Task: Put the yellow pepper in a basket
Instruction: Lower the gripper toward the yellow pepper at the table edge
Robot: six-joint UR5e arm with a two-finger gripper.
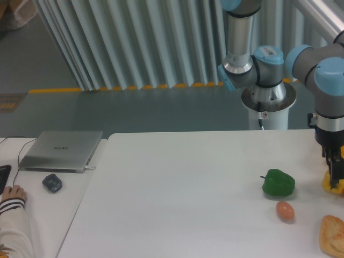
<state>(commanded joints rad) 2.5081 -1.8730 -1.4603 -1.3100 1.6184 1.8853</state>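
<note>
**Gripper at the yellow pepper, right table edge**

Fixed camera: the gripper (334,171) stands directly over the yellow pepper (329,183), and whether its dark fingers clamp it cannot be told. The pepper appears bright yellow, mostly hidden, cut by the frame edge, right of the green pepper (278,183).

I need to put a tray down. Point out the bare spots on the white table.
The white table is bare from its left edge across to the green pepper. The right edge is crowded: green pepper, egg, bread, and the gripper at the yellow pepper.
</note>
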